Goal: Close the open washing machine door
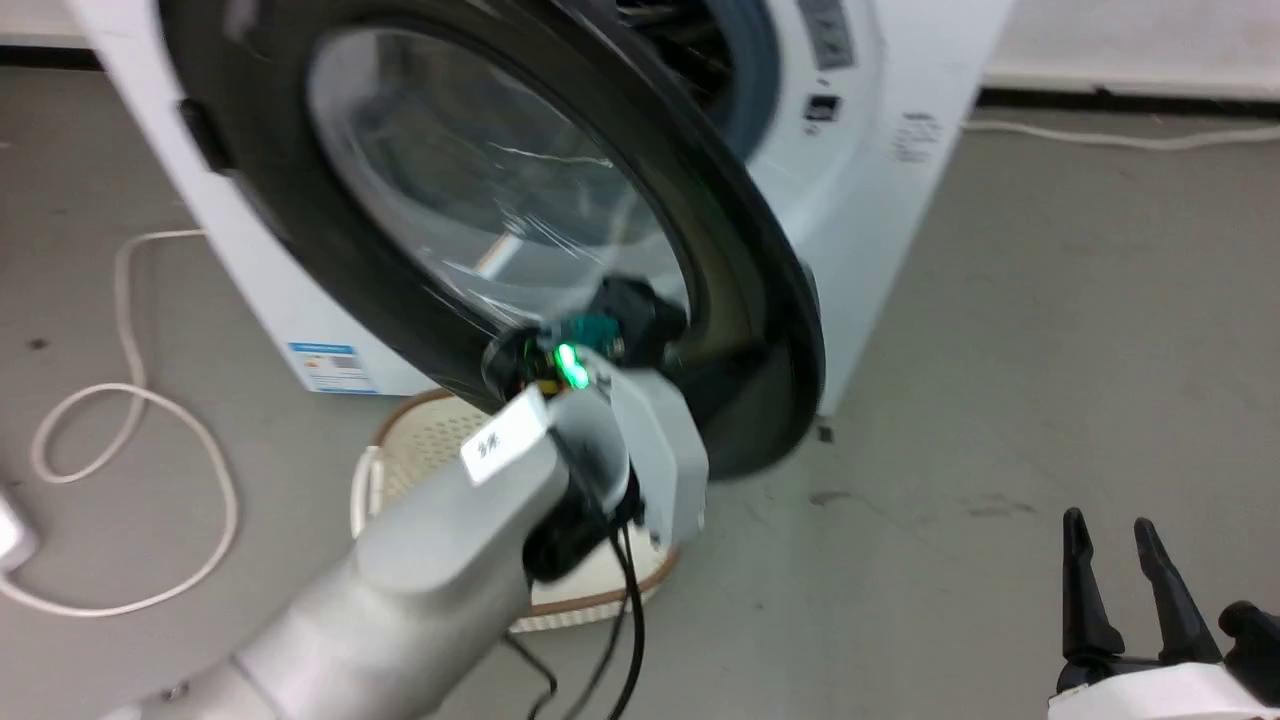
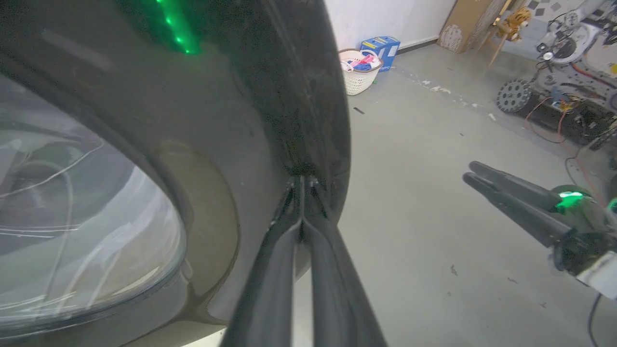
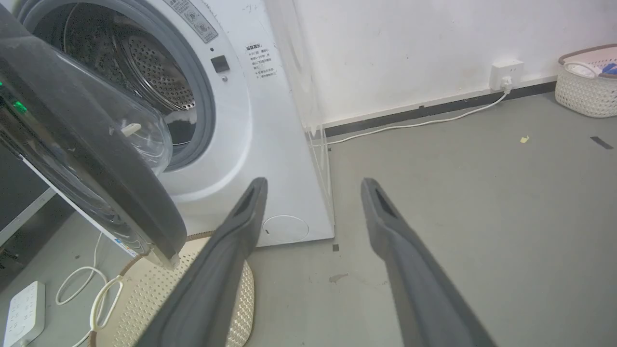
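Door: half open, black rim stands out from the washer front, above the basket.
Washer: white, drum opening seen behind door.
L tool: fingers pressed together, nothing btw them, tips touching door's black rim.
R tool: fingers wide apart, empty, low over floor, well apart from door.
Basket: on floor, in front of washer.

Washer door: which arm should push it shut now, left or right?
Left, I'd say. The left gripper, fingers shut, looks pressed against the black rim of the door. The right gripper sits open low over the floor, well apart from the door.
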